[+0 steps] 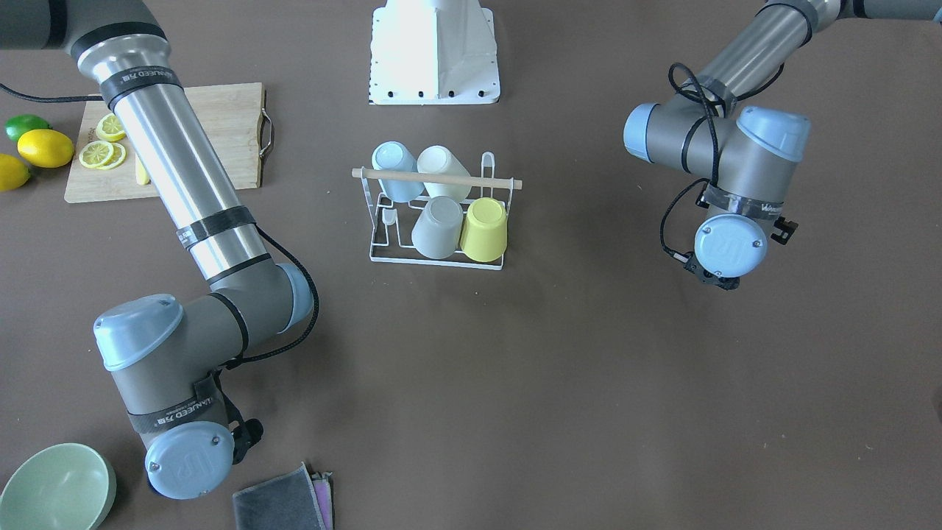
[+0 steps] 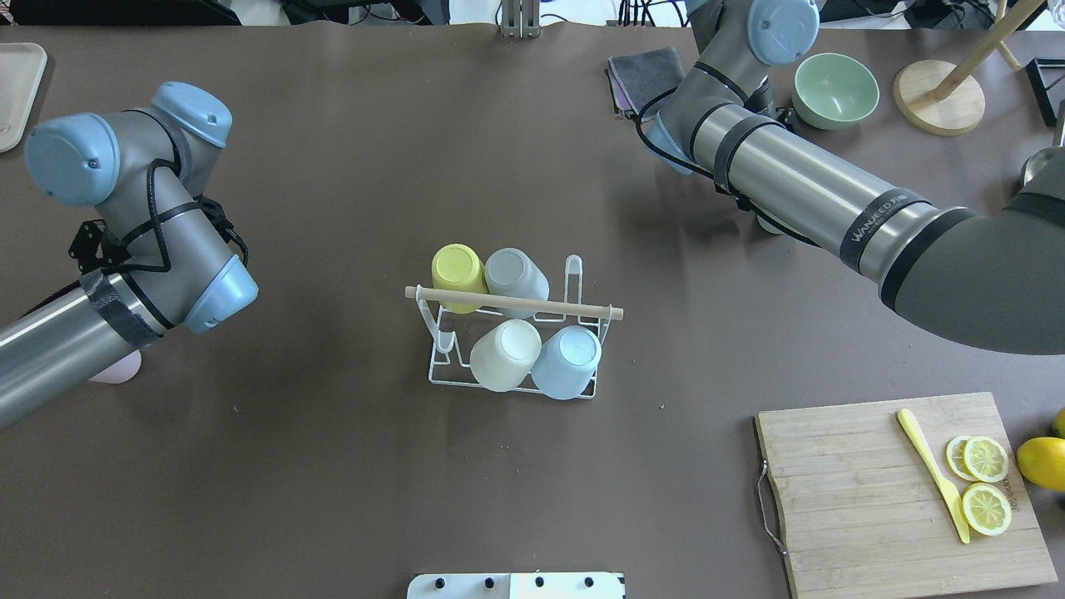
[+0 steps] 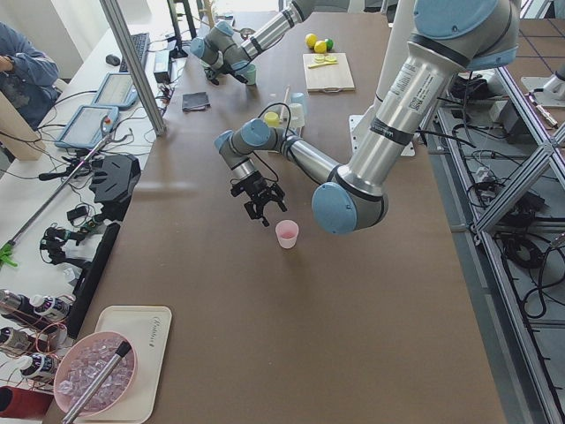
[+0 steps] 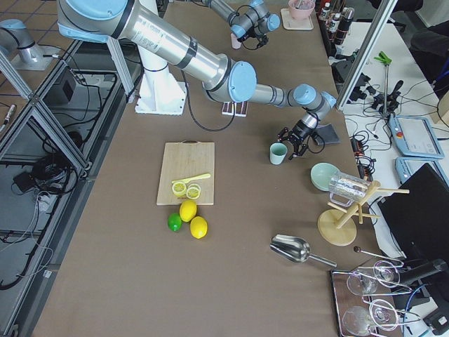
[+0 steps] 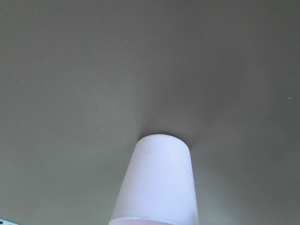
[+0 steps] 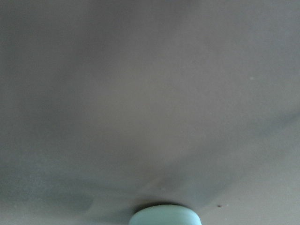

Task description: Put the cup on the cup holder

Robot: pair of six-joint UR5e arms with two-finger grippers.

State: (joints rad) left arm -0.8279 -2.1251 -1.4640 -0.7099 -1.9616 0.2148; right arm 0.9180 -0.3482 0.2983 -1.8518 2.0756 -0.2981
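The white wire cup holder (image 1: 383, 254) with a wooden rod handle stands mid-table and also shows in the overhead view (image 2: 437, 378). It holds several upturned cups: blue (image 1: 396, 168), white (image 1: 444, 171), grey (image 1: 437, 230) and yellow (image 1: 486, 230). A pink cup (image 5: 158, 187) stands upright on the table just beside my left gripper (image 3: 263, 208). A mint cup (image 4: 278, 153) stands just beside my right gripper (image 4: 298, 139). Both wrists hide the fingers in the top views, but both grippers are open.
A wooden cutting board (image 2: 857, 491) with lemon slices and a yellow knife lies at the robot's right, with whole lemons (image 1: 45, 147) beside it. A green bowl (image 2: 834, 90), a folded grey cloth (image 2: 645, 73) and a wooden stand (image 2: 938, 104) sit at the far right.
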